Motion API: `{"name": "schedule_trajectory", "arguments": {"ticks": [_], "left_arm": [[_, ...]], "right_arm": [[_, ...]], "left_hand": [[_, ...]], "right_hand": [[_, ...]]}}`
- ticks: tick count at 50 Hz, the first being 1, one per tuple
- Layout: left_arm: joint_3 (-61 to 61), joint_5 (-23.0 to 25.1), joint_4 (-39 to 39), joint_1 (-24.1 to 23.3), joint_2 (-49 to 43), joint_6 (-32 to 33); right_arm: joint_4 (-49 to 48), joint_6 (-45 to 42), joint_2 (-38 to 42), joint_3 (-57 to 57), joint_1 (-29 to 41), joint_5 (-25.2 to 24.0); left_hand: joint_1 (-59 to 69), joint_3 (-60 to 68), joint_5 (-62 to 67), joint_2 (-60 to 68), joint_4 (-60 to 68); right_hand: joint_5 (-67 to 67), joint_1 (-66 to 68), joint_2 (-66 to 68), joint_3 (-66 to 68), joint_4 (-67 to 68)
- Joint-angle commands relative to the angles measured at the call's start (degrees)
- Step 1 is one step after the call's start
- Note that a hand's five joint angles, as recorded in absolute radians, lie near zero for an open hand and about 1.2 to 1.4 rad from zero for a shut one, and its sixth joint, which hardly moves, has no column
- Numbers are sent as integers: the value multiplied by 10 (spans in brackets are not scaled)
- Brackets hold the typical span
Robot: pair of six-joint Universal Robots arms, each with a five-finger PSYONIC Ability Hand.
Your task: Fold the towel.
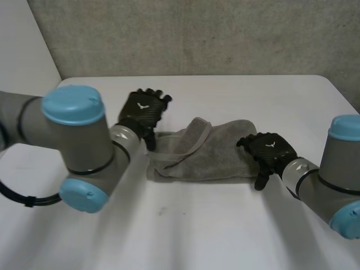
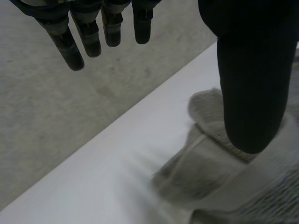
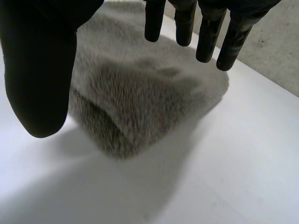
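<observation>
The towel (image 1: 208,154) lies near the middle of the white worktop (image 1: 225,225), a grey terry cloth bunched into a rough oblong, apparently doubled over on itself, with a paler hem band (image 1: 194,143) curling across its top layer; it looks soft, limp and light, with a thick pile that should give the fingers plenty of purchase and little chance of slipping; nothing about it is fragile, but it will sag and drag rather than hold any shape, so a lifted edge wants support at both ends. The sensible places to take hold seem to be the two short ends, at a corner or along the hem band, where the layers come together.

The left hand (image 1: 143,109) hovers at the towel's left end, its fingers (image 2: 70,46) straight and spread away from the thumb (image 2: 252,93), holding nothing; the thumb hangs over the hem, though I cannot quite tell whether it touches the cloth. The right hand (image 1: 269,149) is at the right end, its fingers (image 3: 184,28) likewise straight above the rounded, folded edge, empty.

By count: one towel, two hands, one on each of two arms, and one worktop.
</observation>
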Motion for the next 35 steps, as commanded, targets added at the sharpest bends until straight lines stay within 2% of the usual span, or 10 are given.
{"name": "schedule_trajectory", "arguments": {"ticks": [1, 13, 19, 27, 29, 31, 32, 34, 35], "left_arm": [[56, 1, -1, -37, -57, -29], [94, 44, -17, -55, -101, -62], [117, 45, -16, -56, -126, -61], [177, 38, -27, -53, -181, -57], [188, 31, -29, -51, -190, -57], [209, 0, -33, -44, -203, -57], [209, 0, -33, -44, -203, -57], [223, -42, -34, -38, -212, -56], [223, -42, -34, -38, -212, -56]], "right_arm": [[-30, -15, 3, 17, 0, 0], [-50, -16, 8, 22, 6, 2], [-50, -16, 14, 19, 6, 2], [-57, -17, 22, 18, 6, 2], [-58, -18, 26, 17, 6, 2], [-58, -19, 34, 13, 6, 4], [-58, -19, 34, 13, 6, 4], [-58, -26, 44, 7, 6, 8], [-58, -26, 44, 7, 6, 8]], "left_hand": [[10, 14, -3, 17, 15], [13, 17, 0, 20, 18], [15, 19, 2, 22, 20], [25, 29, 12, 32, 30], [34, 37, 20, 40, 39], [35, 39, 22, 42, 40], [35, 39, 22, 42, 40], [35, 39, 22, 42, 40], [35, 39, 22, 42, 40]], "right_hand": [[46, 51, 56, 58, 51], [103, 108, 114, 116, 108], [108, 113, 119, 121, 113], [187, 192, 197, 199, 192], [214, 219, 225, 227, 219], [260, 265, 270, 272, 264], [260, 265, 270, 272, 265], [320, 325, 330, 332, 325], [320, 325, 331, 333, 325]]}}
